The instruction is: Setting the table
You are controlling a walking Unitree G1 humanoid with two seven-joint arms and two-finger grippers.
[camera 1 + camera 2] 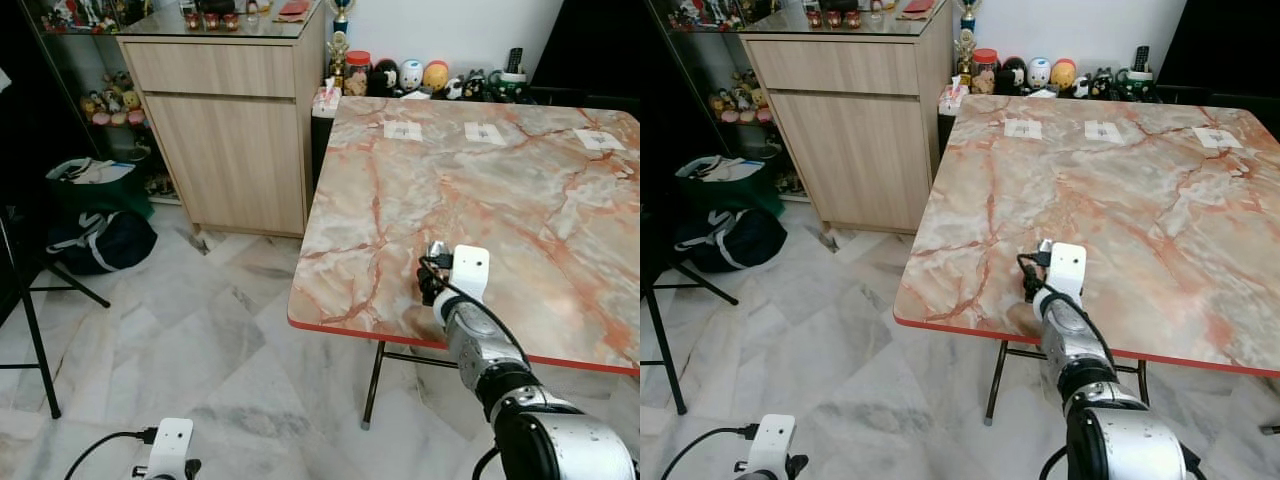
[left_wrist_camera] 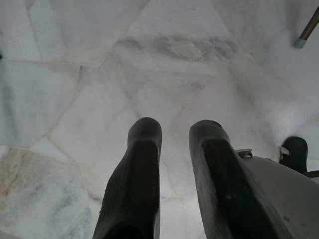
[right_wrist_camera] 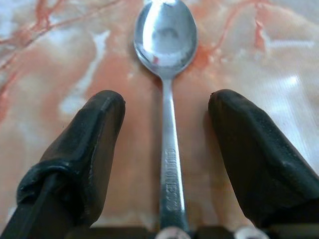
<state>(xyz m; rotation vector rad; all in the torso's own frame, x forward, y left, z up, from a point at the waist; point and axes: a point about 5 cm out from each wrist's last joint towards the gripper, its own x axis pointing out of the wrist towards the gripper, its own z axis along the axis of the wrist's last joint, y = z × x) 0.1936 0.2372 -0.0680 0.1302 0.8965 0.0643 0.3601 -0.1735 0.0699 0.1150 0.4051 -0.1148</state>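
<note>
While our right end effector (image 3: 167,164) rests low over the near-left part of the marble worktop (image 1: 520,190), a metal spoon (image 3: 167,74) lies flat on the stone between its two black fingers (image 3: 87,149), bowl pointing away from the wrist. The fingers are spread, one on each side of the handle, and neither appears to touch it, so we judge that we are at the picking-up step of setting the table: the spoon is not yet grasped. From the head cameras the spoon itself is mostly hidden behind the wrist, which sits just inside the worktop's red front edge.

Our left end effector (image 2: 174,164) hangs idle above the pale marble floor (image 2: 99,74), its fingers slightly apart and holding nothing.

The next move, as we see it, calls for closing the right fingers on the handle and lifting the spoon
</note>
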